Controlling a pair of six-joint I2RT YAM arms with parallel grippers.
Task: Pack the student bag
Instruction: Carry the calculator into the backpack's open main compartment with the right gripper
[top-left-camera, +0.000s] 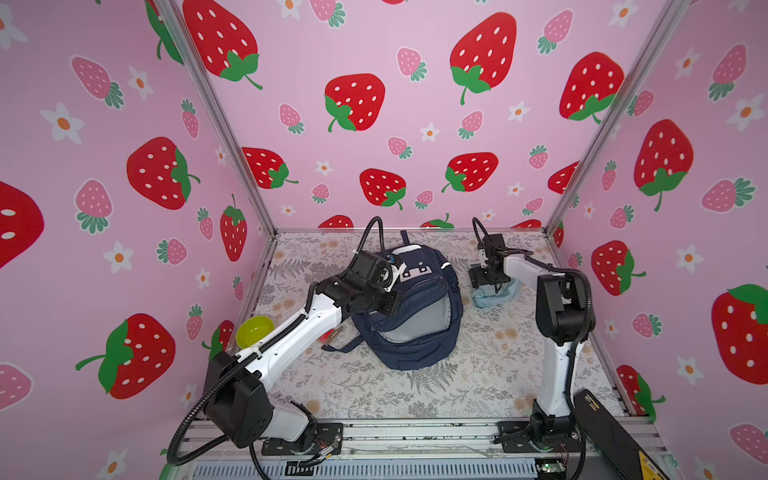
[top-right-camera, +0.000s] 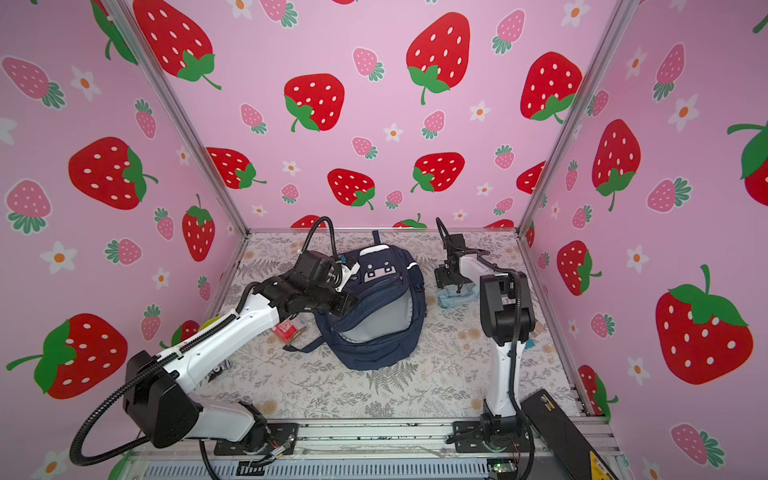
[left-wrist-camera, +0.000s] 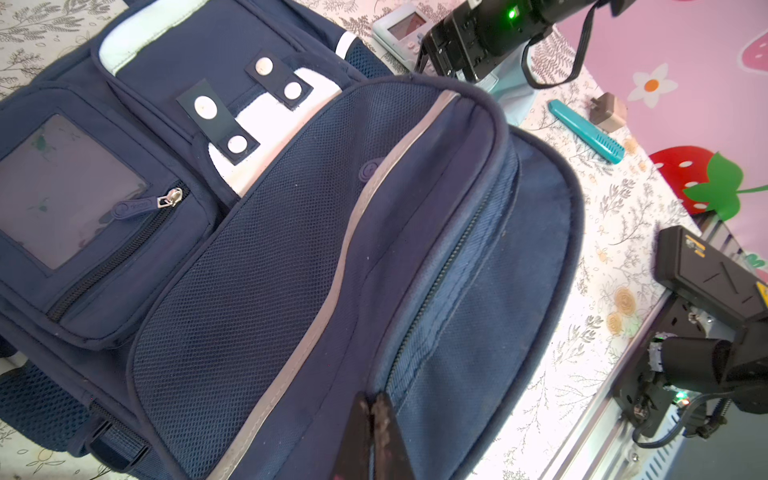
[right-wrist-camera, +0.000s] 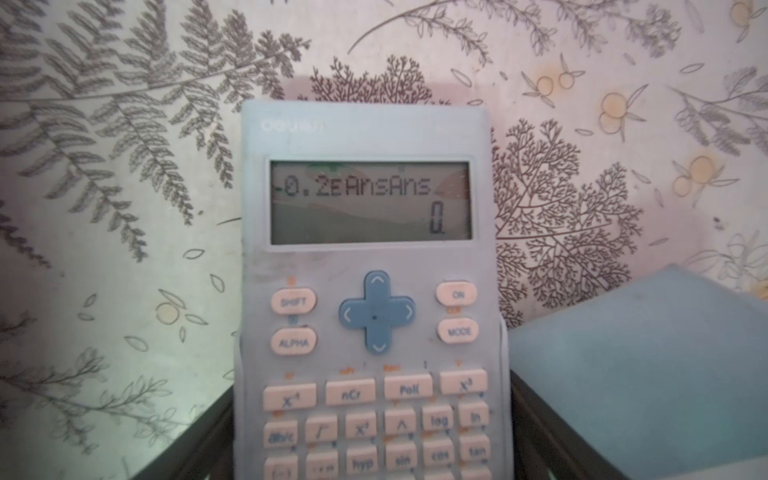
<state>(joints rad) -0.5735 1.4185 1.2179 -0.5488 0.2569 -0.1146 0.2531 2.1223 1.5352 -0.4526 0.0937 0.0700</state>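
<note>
Your left hand (left-wrist-camera: 374, 436) is pressed together on the open flap edge of the student bag (top-left-camera: 415, 328) (it lies mid-worktop (top-left-camera: 457, 386), mouth gaping). Farther right, your right hand (top-left-camera: 490, 289) clasps the pale-blue calculator (right-wrist-camera: 365, 291) by its sides.

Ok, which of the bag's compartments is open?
The main compartment of the student bag, gaping onto grey lining; the small windowed front pocket is zipped shut.
</note>
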